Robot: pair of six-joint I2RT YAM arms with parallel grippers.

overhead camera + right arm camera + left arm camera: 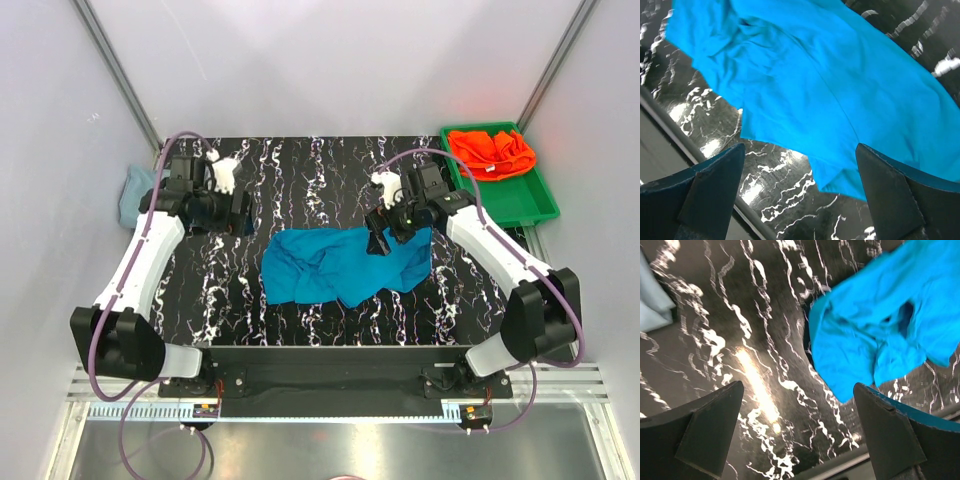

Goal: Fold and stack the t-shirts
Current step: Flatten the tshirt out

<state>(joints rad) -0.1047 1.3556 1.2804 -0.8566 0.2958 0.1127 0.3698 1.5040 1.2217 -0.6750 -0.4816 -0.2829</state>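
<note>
Overhead, the teal-blue t-shirt [345,265] is lying crumpled and unfolded in the middle of the surface [300,180], probably because it is the one being worked on. The pale grey-blue t-shirt [135,190] is waiting at the far left edge and the orange-red t-shirt [492,150] is sitting bunched in the green tray [540,205] at the far right, both well apart from the working area. The right gripper [378,243] is hovering over the teal cloth's far right part, and the left gripper [238,213] is hanging above bare surface to its left, apart from it. From the left wrist, the left gripper [797,435] is gaping wide with nothing between its jaws. It is looking across the marbled top toward the shirt's rumpled edge [875,335], with a corner of the pale shirt [652,305] showing at the side. From the right wrist, the right gripper [800,195] is likewise standing wide and empty over the teal cloth [815,85], whose lower edge is running between its fingers. No fold is showing yet, so both are probably waiting open to take hold of the cloth.
</note>
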